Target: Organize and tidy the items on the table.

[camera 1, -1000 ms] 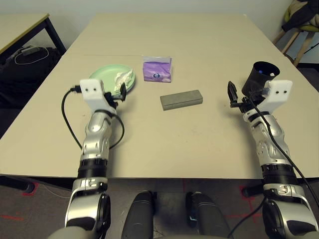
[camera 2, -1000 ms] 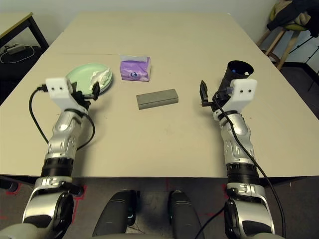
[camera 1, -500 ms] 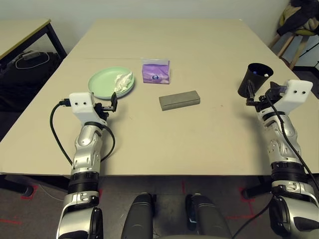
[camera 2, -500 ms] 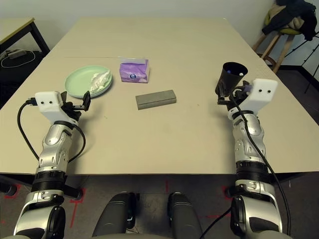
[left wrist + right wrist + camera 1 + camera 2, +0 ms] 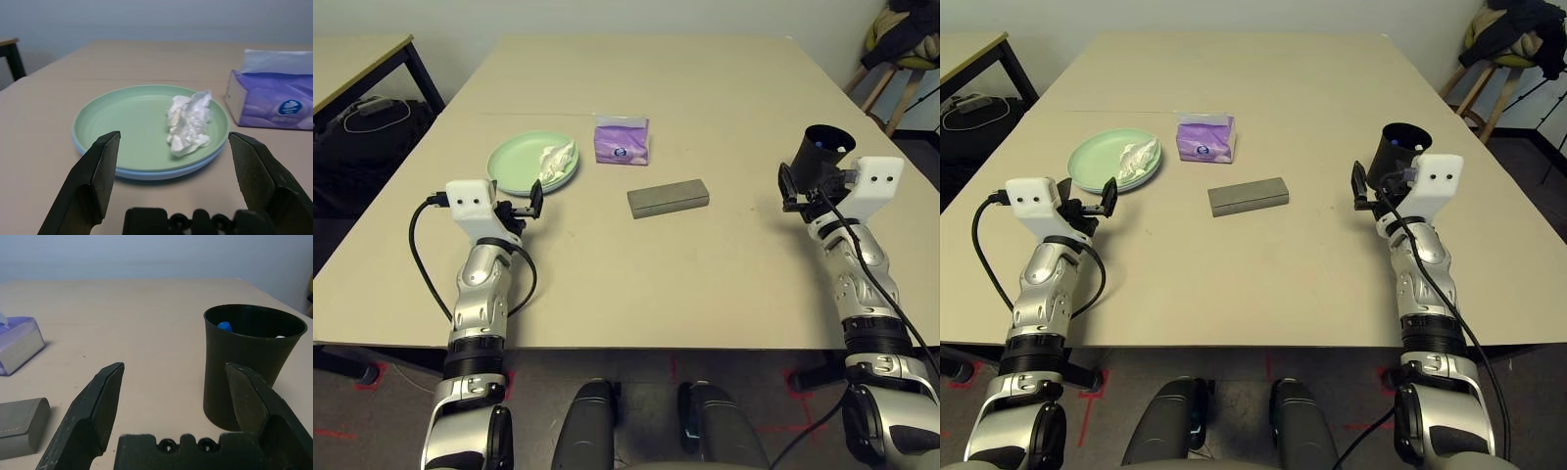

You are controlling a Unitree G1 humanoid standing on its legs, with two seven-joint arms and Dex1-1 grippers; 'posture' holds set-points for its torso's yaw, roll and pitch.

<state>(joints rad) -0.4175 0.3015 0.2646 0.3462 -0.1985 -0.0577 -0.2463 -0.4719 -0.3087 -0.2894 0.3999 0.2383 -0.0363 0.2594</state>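
On the left, the left gripper (image 5: 173,183), jaws wide and empty, hovers just near of the plates (image 5: 132,125); advancing could flick the tissue (image 5: 188,125) off. On the right, the right gripper (image 5: 168,416), equally wide, could topple the cup (image 5: 252,362).

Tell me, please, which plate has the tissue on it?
The green plate, stacked on the blue plate, whose rim peeks out beneath; the crumpled tissue lies on it.
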